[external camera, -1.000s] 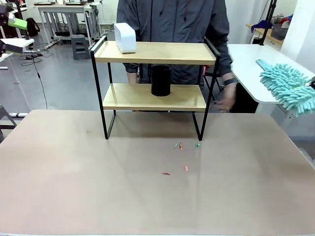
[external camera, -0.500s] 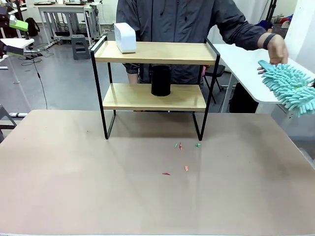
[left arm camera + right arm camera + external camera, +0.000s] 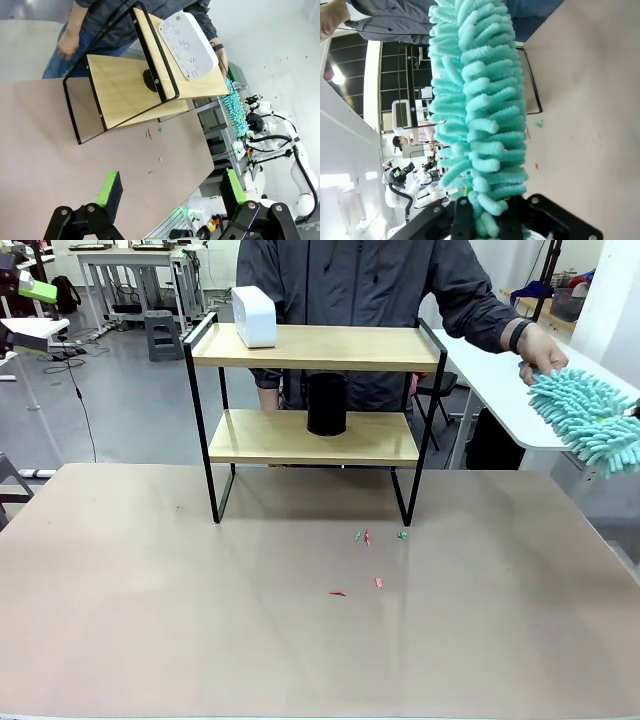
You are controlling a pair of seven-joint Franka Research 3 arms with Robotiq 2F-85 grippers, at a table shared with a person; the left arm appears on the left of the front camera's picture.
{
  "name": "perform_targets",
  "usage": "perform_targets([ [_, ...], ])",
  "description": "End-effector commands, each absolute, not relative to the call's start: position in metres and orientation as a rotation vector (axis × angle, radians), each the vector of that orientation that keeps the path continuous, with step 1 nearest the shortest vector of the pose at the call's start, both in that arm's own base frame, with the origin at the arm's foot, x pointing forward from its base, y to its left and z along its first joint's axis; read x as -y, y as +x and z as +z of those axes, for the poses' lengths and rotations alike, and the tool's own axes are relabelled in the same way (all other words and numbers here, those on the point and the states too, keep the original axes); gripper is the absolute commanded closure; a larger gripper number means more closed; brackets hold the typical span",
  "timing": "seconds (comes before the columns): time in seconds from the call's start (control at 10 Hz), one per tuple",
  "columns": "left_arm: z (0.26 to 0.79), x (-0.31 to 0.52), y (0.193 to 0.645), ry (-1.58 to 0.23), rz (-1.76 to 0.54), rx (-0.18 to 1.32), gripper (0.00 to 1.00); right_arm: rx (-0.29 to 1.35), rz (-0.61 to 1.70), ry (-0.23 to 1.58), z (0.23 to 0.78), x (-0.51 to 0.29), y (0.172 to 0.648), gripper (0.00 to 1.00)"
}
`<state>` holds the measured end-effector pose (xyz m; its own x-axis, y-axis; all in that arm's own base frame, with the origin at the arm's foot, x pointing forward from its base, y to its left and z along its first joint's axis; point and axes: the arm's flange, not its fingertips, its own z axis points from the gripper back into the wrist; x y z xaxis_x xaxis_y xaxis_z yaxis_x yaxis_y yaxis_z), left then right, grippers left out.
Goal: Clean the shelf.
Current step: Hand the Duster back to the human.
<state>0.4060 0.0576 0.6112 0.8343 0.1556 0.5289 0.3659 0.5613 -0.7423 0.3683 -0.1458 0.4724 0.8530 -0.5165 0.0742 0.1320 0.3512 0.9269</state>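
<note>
The shelf (image 3: 315,348) stands at the table's far middle: two light wooden boards in a black frame. A white box (image 3: 254,316) sits on its top board and a black cylinder (image 3: 326,403) on the lower one. From high on the left, my left gripper (image 3: 170,187) looks down on the shelf (image 3: 120,85), open and holding nothing. My right gripper (image 3: 487,216) is shut on the base of a teal fluffy duster (image 3: 475,100). That duster (image 3: 590,418) hangs at the far right, off the table. The person's hand (image 3: 538,348) touches its tip.
Small red and green scraps (image 3: 366,537) lie on the tan table (image 3: 150,620) in front of the shelf's right legs. The person stands right behind the shelf. A white side table (image 3: 500,370) is at the back right.
The person's hand has risen from beside the shelf's right legs to the duster's far tip. The duster has barely shifted, and the shelf has not moved.
</note>
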Motion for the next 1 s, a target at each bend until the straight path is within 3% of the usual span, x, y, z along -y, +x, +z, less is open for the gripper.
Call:
perform_targets([
  [0.0,0.613,-0.058,0.405,-0.984,-0.133,0.597,0.00,0.387,-0.433,1.141,0.472,0.146,0.368,0.83],
  [0.1,0.613,-0.058,0.405,-0.984,-0.133,0.597,0.00,0.391,-0.421,1.163,0.476,0.145,0.366,0.27],
  [0.2,0.613,-0.058,0.405,-0.984,-0.133,0.597,0.00,0.394,-0.397,1.174,0.482,0.142,0.366,0.27],
  [0.3,0.613,-0.058,0.405,-0.984,-0.133,0.597,0.00,0.399,-0.361,1.189,0.488,0.135,0.366,0.00],
  [0.4,0.611,-0.058,0.406,-0.982,-0.133,0.594,0.00,0.395,-0.325,1.191,0.494,0.124,0.367,0.23],
  [0.5,0.605,-0.044,0.411,-1.038,-0.173,0.596,0.00,0.383,-0.284,1.213,0.498,0.107,0.367,0.00],
  [0.9,0.512,0.005,0.459,-1.312,-0.062,0.465,0.00,0.249,-0.150,1.432,0.484,0.007,0.386,0.00],
])
